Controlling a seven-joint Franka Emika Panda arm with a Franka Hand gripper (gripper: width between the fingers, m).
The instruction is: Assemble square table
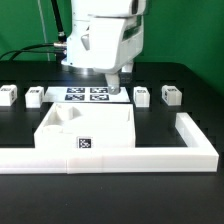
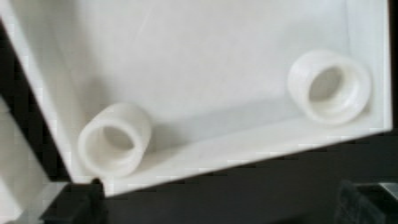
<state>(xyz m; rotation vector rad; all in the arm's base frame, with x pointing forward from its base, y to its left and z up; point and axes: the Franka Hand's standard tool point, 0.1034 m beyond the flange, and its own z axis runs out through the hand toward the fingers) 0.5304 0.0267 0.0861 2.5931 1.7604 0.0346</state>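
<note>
Catalogue entry, exterior view, 12 o'clock taken as away from the camera. Large square white plastic tabletop (image 1: pixel 95 128): flat on the black surface (image 1: pixel 20 120), underside up, at 6 o'clock of the claw (image 1: pixel 113 88) and below it. Near edge with black-and-white tag facing 6 o'clock, touching or almost touching the long arm of the long low white L-shaped wall (image 1: pixel 150 157); apart from that wall's short arm at 3 o'clock. Square, hence no long axis; sides running 12-to-6 and 9-to-3. In the wrist view, one round white socket (image 2: pixel 333 87) and a second socket (image 2: pixel 116 140) set in the recessed underside, both opening upward, close beneath the claw. Claw: two fingers spread wide, nothing between them, hovering over the far side of the tabletop, with the thin flat white marker board (image 1: pixel 88 94) at 12 o'clock of the tabletop. Small white block-like legs, four, in a 9-to-3 row flanking the marker board: outer left leg (image 1: pixel 8 95), inner left leg (image 1: pixel 36 96), inner right leg (image 1: pixel 141 96), outer right leg (image 1: pixel 170 96); each apart from the tabletop, long axis too small to tell. Judged next: moving over to the tabletop, at 6 o'clock of the claw.
</note>
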